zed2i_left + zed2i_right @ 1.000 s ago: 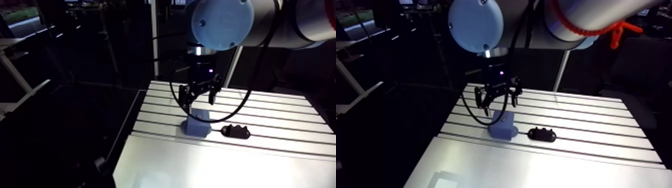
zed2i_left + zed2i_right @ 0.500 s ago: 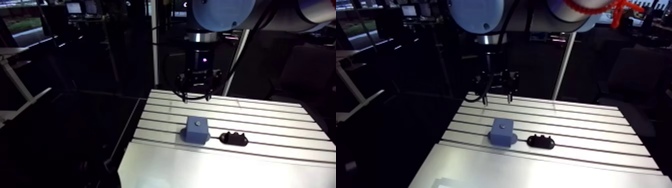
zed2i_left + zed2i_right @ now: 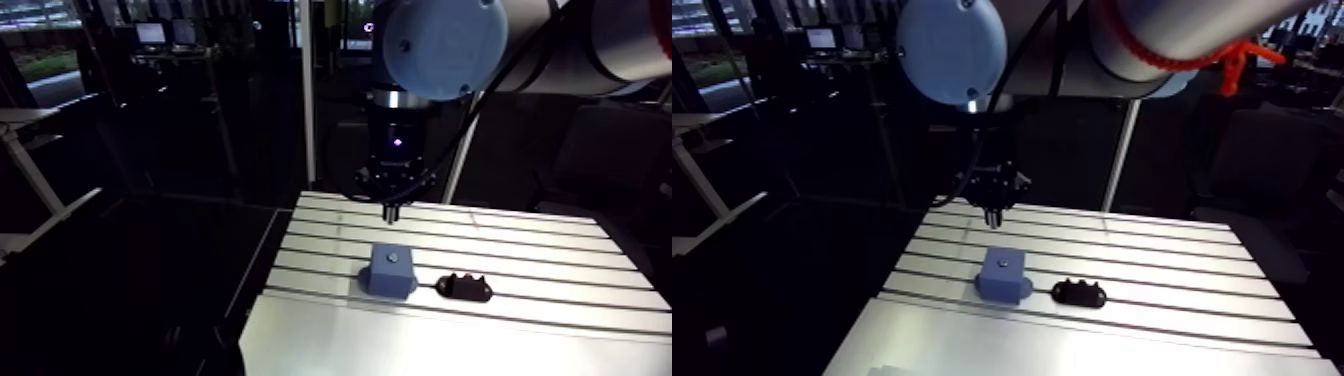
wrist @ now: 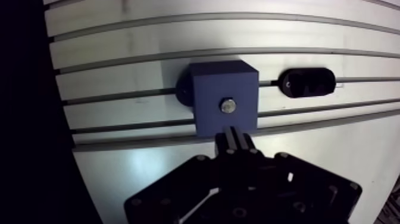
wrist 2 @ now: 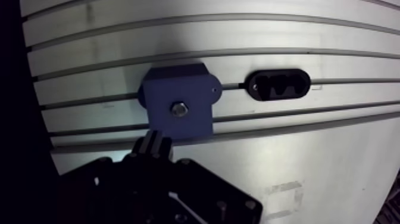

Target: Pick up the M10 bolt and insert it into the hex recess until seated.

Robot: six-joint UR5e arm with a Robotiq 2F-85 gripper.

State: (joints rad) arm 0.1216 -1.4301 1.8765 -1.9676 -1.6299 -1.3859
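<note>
A blue block stands on the slotted table, and a small metal bolt head sits in the recess in its top face. My gripper hangs well above the block, its two dark fingers pressed together with nothing between them. In the arm view the gripper is up behind the blue block, clear of it.
A black holder with notches lies on the table beside the blue block, also in the arm view. The slotted aluminium table ends in a dark drop on the block's far side from the holder.
The gripper rose away from the blue block and its fingers went from spread apart to pressed together. The arm view shifted with the arm.
</note>
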